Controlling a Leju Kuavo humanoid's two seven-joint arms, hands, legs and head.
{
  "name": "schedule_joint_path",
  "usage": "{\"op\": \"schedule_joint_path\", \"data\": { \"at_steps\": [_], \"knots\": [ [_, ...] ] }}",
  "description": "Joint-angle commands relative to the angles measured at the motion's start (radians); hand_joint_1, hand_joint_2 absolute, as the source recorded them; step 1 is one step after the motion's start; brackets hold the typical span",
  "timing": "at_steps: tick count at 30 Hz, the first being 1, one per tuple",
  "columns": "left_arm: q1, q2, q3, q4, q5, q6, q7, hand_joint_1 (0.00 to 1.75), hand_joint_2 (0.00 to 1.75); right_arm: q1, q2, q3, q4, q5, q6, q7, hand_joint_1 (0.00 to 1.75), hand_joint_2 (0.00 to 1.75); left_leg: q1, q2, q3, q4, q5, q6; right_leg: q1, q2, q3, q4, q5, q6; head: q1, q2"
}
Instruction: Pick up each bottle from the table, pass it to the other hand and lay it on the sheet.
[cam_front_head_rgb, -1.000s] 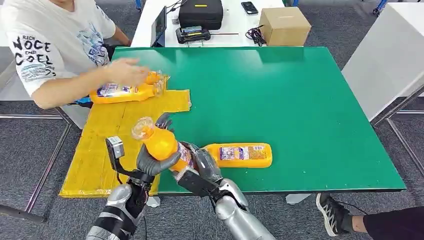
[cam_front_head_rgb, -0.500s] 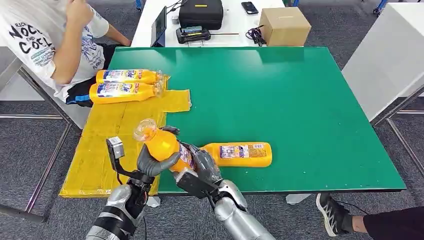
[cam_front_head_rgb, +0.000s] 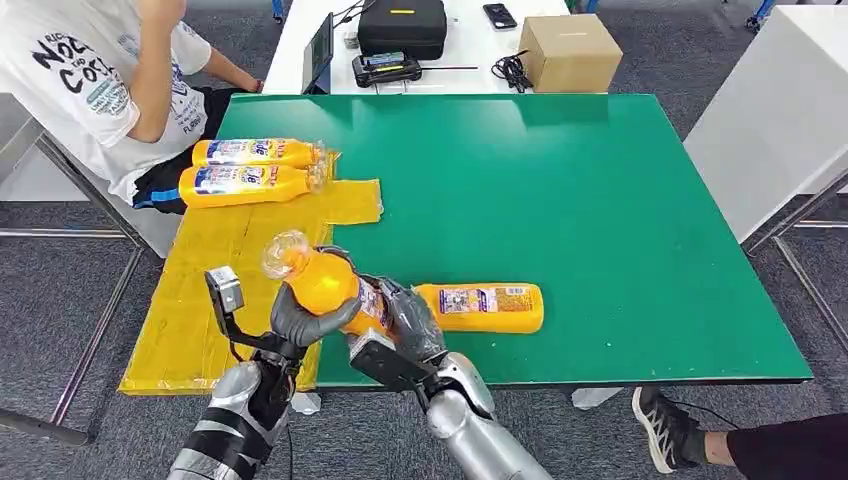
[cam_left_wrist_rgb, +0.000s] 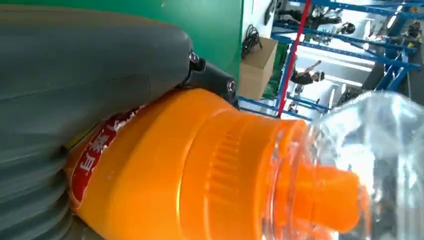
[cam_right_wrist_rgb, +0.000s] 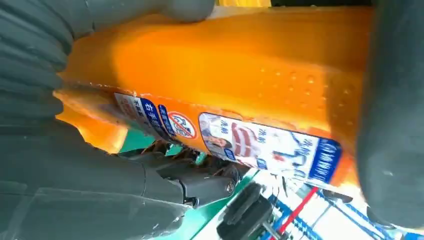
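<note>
An orange bottle (cam_front_head_rgb: 325, 285) with a clear cap is held in the air over the table's near edge, cap pointing up and to the left. My left hand (cam_front_head_rgb: 300, 322) grips its upper body and my right hand (cam_front_head_rgb: 405, 318) grips its lower, labelled part. The left wrist view has the bottle (cam_left_wrist_rgb: 210, 175) close up against the grey thumb. In the right wrist view the label (cam_right_wrist_rgb: 240, 140) lies between my fingers. Another orange bottle (cam_front_head_rgb: 480, 308) lies on the green table (cam_front_head_rgb: 600, 200). Two bottles (cam_front_head_rgb: 250, 170) lie side by side on the yellow sheet (cam_front_head_rgb: 220, 280).
A person in a white T-shirt (cam_front_head_rgb: 90, 70) sits at the sheet's far left corner. A cardboard box (cam_front_head_rgb: 568, 50), a black case (cam_front_head_rgb: 402, 25) and a phone (cam_front_head_rgb: 498, 14) stand on the white table behind. A person's shoe (cam_front_head_rgb: 662, 425) is on the floor at right.
The person's hand has left the two bottles on the sheet and drawn back to the body. The bottle in my two hands has shifted slightly up and left.
</note>
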Motion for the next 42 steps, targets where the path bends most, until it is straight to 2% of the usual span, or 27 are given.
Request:
{"op": "schedule_joint_path", "data": {
  "at_steps": [1, 2, 8, 17, 24, 26, 30, 33, 40, 42],
  "knots": [
    [-0.027, 0.025, 0.031, -0.001, 0.001, 0.033, 0.002, 1.75, 1.75, -0.014, -0.016, -0.067, -0.043, -0.01, -0.059, 0.011, 0.0, 1.75, 0.002, 0.001, 0.004, 0.0, -0.002, -0.002, 0.002, 0.0, 0.004, -0.001, -0.001, -0.002, 0.0, 0.0],
    [-0.026, 0.026, 0.036, -0.009, 0.001, 0.041, 0.001, 1.75, 1.75, -0.009, -0.011, -0.077, -0.056, -0.021, -0.066, 0.012, 0.0, 0.0, 0.001, 0.001, 0.003, 0.0, -0.001, -0.001, 0.001, 0.0, 0.003, 0.0, -0.001, -0.002, 0.0, 0.0],
    [-0.054, 0.038, 0.084, -0.021, -0.007, 0.104, -0.012, 1.75, 1.75, 0.011, -0.011, -0.083, -0.142, -0.062, -0.041, 0.013, 0.0, 0.0, 0.001, 0.001, 0.002, 0.0, -0.001, -0.001, 0.001, 0.0, 0.002, 0.0, -0.001, -0.002, 0.0, 0.0],
    [-0.151, 0.089, 0.184, 0.045, -0.167, 0.286, -0.091, 1.75, 1.75, 0.095, -0.038, -0.085, -0.44, -0.232, 0.056, -0.012, 0.0, 0.0, 0.002, 0.0, 0.002, 0.001, -0.001, -0.002, 0.002, -0.001, 0.002, 0.001, -0.001, -0.002, 0.0, 0.0],
    [-0.149, 0.084, 0.187, 0.044, -0.172, 0.284, -0.089, 1.75, 1.75, 0.098, -0.041, -0.084, -0.443, -0.233, 0.057, -0.008, 0.0, 0.0, 0.001, 0.0, 0.002, 0.0, -0.001, -0.001, 0.001, -0.001, 0.003, 0.0, -0.001, -0.002, 0.0, 0.0],
    [-0.159, 0.09, 0.206, 0.047, -0.212, 0.338, -0.105, 1.75, 1.75, 0.11, -0.035, -0.098, -0.474, -0.285, 0.074, -0.029, 0.0, 0.0, 0.001, 0.0, 0.003, 0.0, -0.001, -0.001, 0.001, -0.001, 0.003, 0.0, -0.001, -0.002, 0.0, 0.0],
    [-0.184, 0.118, 0.235, 0.045, -0.261, 0.384, -0.124, 1.75, 1.75, 0.126, -0.044, -0.09, -0.519, -0.297, 0.092, -0.019, 0.0, 0.0, 0.002, 0.0, 0.002, 0.001, -0.001, -0.002, 0.002, 0.0, 0.002, 0.0, -0.001, -0.002, 0.0, 0.0],
    [-0.201, 0.145, 0.232, 0.04, -0.389, 0.498, -0.154, 1.75, 1.75, 0.13, -0.039, -0.085, -0.522, -0.315, 0.11, -0.02, 0.0, 0.0, 0.002, 0.0, 0.002, 0.001, -0.001, -0.002, 0.002, 0.0, 0.002, 0.0, -0.001, -0.002, 0.0, 0.0],
    [-0.202, 0.144, 0.238, 0.042, -0.392, 0.495, -0.154, 1.75, 1.75, 0.13, -0.039, -0.084, -0.52, -0.315, 0.11, -0.02, 0.0, 0.0, 0.002, 0.0, 0.001, 0.0, 0.0, -0.001, 0.002, 0.0, 0.002, 0.0, 0.0, -0.001, 0.0, 0.0],
    [-0.222, 0.177, 0.198, 0.089, -0.612, 0.64, -0.145, 1.75, 1.75, 0.126, -0.04, -0.078, -0.518, -0.329, 0.124, -0.025, 0.0, 0.0, 0.002, 0.0, 0.002, 0.0, -0.001, -0.001, 0.002, 0.0, 0.002, 0.0, -0.001, -0.001, 0.0, 0.0]
  ]
}}
